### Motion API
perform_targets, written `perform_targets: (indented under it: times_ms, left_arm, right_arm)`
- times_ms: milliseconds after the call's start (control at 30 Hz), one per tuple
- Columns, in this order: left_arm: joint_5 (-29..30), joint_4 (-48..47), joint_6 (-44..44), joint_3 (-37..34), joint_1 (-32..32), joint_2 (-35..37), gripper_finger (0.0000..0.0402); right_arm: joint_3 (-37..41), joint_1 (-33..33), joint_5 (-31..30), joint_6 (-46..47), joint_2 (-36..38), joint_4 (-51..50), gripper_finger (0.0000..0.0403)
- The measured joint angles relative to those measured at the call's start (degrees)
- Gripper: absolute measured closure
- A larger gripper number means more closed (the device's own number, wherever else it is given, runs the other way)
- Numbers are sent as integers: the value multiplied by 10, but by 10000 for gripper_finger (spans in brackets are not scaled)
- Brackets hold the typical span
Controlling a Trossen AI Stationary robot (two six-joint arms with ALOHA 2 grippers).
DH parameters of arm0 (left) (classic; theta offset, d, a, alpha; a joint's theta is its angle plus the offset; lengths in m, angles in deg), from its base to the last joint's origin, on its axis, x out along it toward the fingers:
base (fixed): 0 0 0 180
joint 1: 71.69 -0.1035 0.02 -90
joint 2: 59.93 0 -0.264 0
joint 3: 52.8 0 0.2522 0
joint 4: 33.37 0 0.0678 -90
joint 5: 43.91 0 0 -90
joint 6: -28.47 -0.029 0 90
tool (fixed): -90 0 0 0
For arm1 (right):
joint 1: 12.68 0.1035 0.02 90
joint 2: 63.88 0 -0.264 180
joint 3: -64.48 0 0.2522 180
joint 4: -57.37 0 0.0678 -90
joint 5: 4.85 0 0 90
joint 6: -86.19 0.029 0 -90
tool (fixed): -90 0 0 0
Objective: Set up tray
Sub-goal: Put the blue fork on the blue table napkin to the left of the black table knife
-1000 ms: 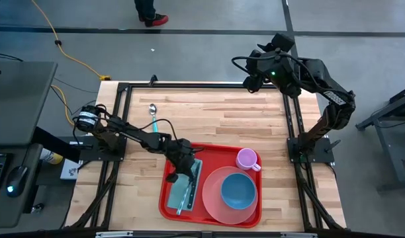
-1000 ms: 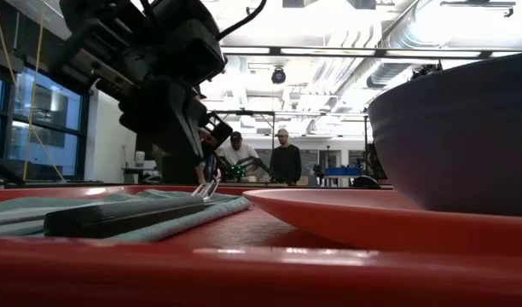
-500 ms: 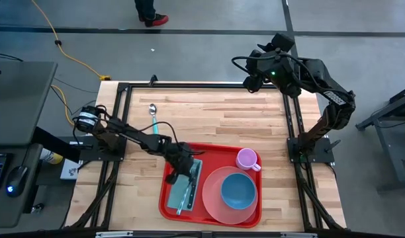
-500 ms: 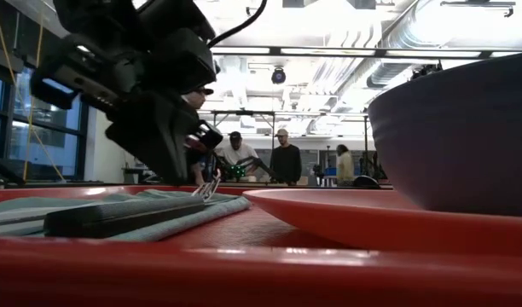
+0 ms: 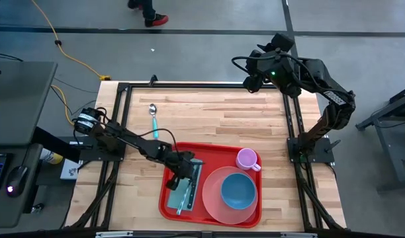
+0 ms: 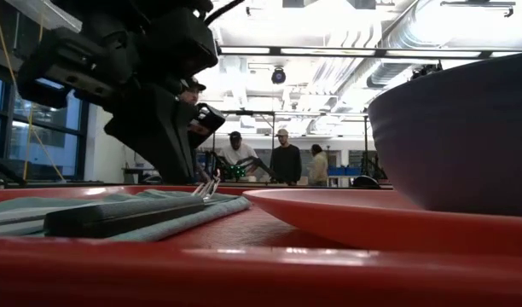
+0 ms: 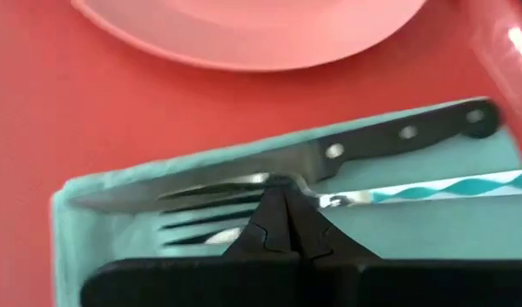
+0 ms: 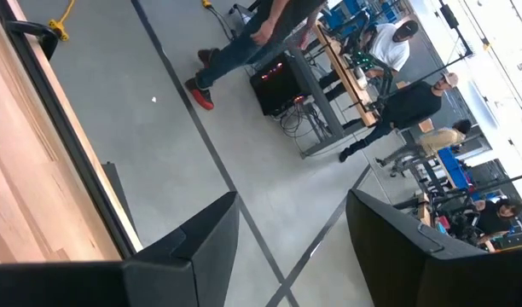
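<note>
My left gripper [image 7: 284, 205] is pinched together, empty, just over the fork [image 7: 211, 213] and knife [image 7: 329, 156] on the teal napkin [image 5: 184, 187] in the red tray [image 5: 169, 205] at the table's near edge. Right gripper [image 8: 291, 226] spread apart, parked off the far right corner.

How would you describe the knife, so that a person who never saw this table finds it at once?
Find the red tray at the table's near edge. On its left part lies a folded teal napkin, beside the pink plate. The knife lies on this napkin next to a fork; only it has a black riveted handle and a plain flat blade.
</note>
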Motion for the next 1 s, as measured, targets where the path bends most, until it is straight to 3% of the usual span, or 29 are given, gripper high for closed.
perform_targets:
  times_ms: [167, 533, 800, 1000]
  left_arm:
    - [29, -22, -11, 0, 0, 0, 393]
    - [29, -16, -30, 0, -8, 0, 393]
    - [33, 25, -23, 5, -8, -49, 392]
    - [92, -44, -37, 44, -7, -55, 392]
  right_arm:
    - [0, 0, 0, 0, 0, 0, 206]
    - [0, 0, 0, 0, 0, 0, 206]
    - [0, 0, 2, 9, 0, -3, 206]
    - [0, 0, 2, 12, 0, -15, 206]
